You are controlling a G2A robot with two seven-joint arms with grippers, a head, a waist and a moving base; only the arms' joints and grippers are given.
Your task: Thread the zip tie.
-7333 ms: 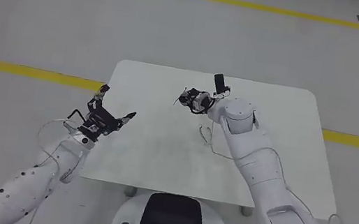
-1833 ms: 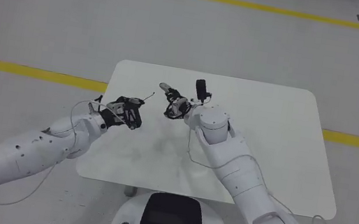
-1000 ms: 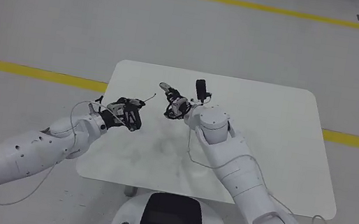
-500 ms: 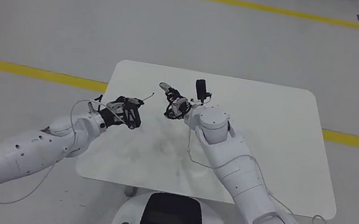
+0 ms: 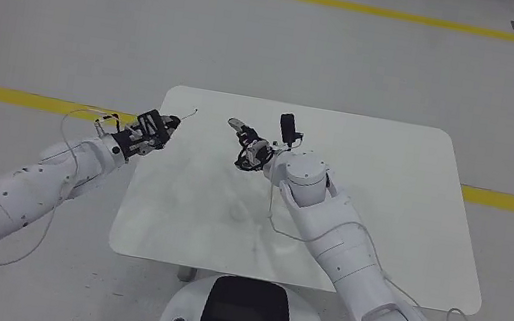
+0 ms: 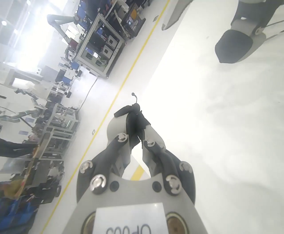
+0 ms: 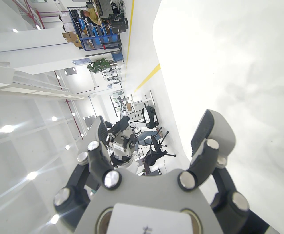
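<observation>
My left gripper point(image 5: 164, 123) point(image 6: 135, 109) hangs at the far left edge of the white table point(image 5: 382, 201), shut on a thin dark zip tie point(image 5: 186, 113) point(image 6: 134, 98). A short end of the tie sticks out past the fingertips toward the right arm. My right gripper point(image 5: 237, 143) point(image 7: 153, 120) hovers over the far left part of the table, open, with nothing between its fingers. It faces the left gripper point(image 7: 122, 139), a short gap away. One of the right gripper's fingers point(image 6: 233, 47) shows in the left wrist view beyond the tie.
The table top point(image 7: 221, 55) is bare white. Yellow floor lines point(image 5: 33, 102) run to either side of it. Shelving and equipment point(image 6: 99, 44) stand far off in the room.
The left gripper has moved left and farther back with the zip tie, from over the table to its left edge, widening the gap to the right gripper. The right arm moved and let go of the tie earlier, and has kept still since.
</observation>
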